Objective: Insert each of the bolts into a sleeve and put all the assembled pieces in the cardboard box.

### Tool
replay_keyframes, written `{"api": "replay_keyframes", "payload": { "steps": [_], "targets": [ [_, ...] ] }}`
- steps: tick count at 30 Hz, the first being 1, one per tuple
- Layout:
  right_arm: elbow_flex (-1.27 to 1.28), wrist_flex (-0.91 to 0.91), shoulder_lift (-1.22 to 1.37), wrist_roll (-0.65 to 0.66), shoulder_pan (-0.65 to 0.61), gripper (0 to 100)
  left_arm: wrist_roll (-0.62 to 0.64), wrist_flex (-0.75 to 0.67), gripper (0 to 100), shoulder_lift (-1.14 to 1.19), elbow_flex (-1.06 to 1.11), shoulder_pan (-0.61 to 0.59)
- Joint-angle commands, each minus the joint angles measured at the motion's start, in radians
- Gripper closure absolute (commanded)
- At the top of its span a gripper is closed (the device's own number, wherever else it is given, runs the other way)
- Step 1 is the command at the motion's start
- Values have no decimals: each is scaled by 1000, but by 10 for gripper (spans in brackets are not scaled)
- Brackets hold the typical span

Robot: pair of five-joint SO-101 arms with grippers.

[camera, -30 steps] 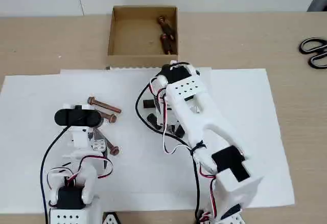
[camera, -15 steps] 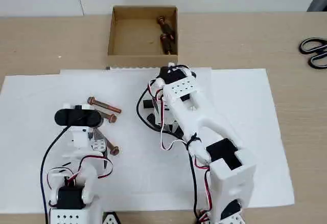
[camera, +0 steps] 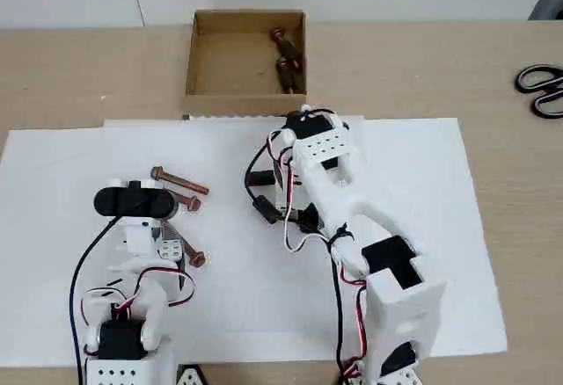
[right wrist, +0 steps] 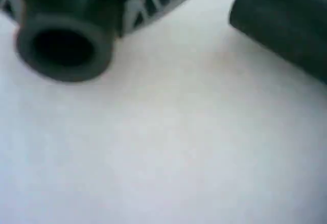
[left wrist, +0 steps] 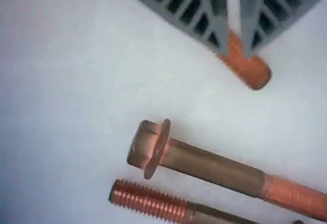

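We see the left hand [left wrist: 236, 50] low over the white paper [camera: 422, 227]. Its two grey fingers [left wrist: 194, 4] are almost together, and the ridged end of a bolt [left wrist: 253, 73] lies beneath their tips. Near it on the paper lies a long bolt [left wrist: 204, 165] with its six-sided head showing. Right next to that is a second bolt [left wrist: 148, 201], turned the other way round, so its ridged end lies by the long bolt's head. All three are on the left part of the paper, in front of the left arm. The right hand [right wrist: 127, 4] is down close to the paper near the middle. A black sleeve [right wrist: 64, 47] is right up against it, with its round hole facing us. We cannot tell if the right hand is open or closed, or if it has hold of that sleeve. Another sleeve [right wrist: 281, 24] lies near it on the paper, not touching. The cardboard box [camera: 229, 60] stands on the surface [camera: 88, 69] just past the far edge of the paper. Two finished pieces [camera: 286, 55] lie inside it, along its right wall. A pair of scissors [camera: 541, 90] lies far off at the right edge of the surface.
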Motion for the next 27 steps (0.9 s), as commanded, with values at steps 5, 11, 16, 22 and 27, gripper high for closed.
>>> {"api": "replay_keyframes", "payload": {
  "steps": [5, 11, 16, 22, 27],
  "targets": [
    [-157, 107, -94, 9, -5, 995, 6, -21, 994, -8, -7, -8],
    [-256, 179, -283, 140, -39, 995, 6, -21, 994, -8, -7, 0],
    [-253, 182, -438, 153, 16, 995, 6, -17, 994, -8, -18, -8],
    [-118, 189, -584, 186, 91, 995, 8, -15, 994, 2, -186, -83],
    [49, 185, -737, 187, 119, 995, 6, 41, 994, 84, -328, -86]
  ]
}}
